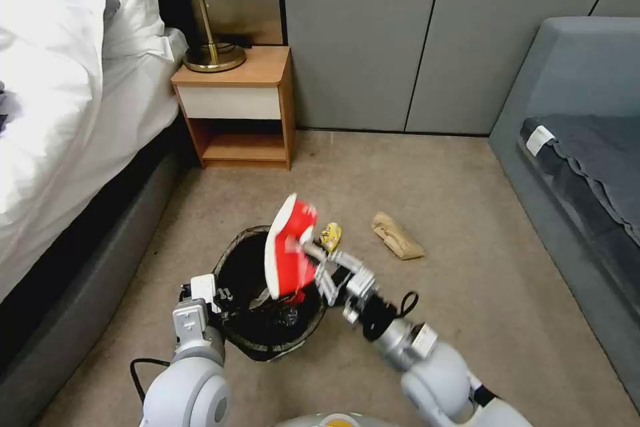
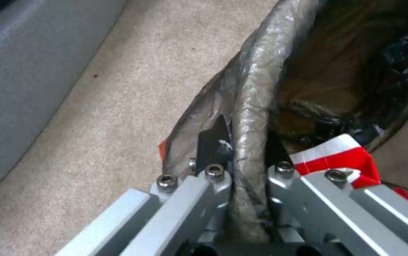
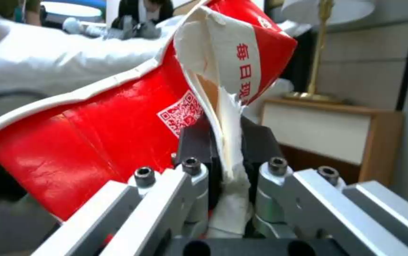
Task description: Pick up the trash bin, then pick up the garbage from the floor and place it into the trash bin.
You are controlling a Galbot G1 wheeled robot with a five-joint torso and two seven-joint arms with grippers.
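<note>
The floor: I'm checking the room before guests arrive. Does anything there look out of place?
Yes. A crumpled brown paper bag and a yellow wrapper lie loose on the carpet beyond the trash bin, which the left gripper holds by its rim. The right gripper holds a crushed red cup over it.

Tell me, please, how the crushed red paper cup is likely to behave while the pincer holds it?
Probably floppy: the cup is flattened, pinched by a torn white edge in the right pincer. Likely light, since it stands up over the trash bin. That thin edge may tear.
</note>
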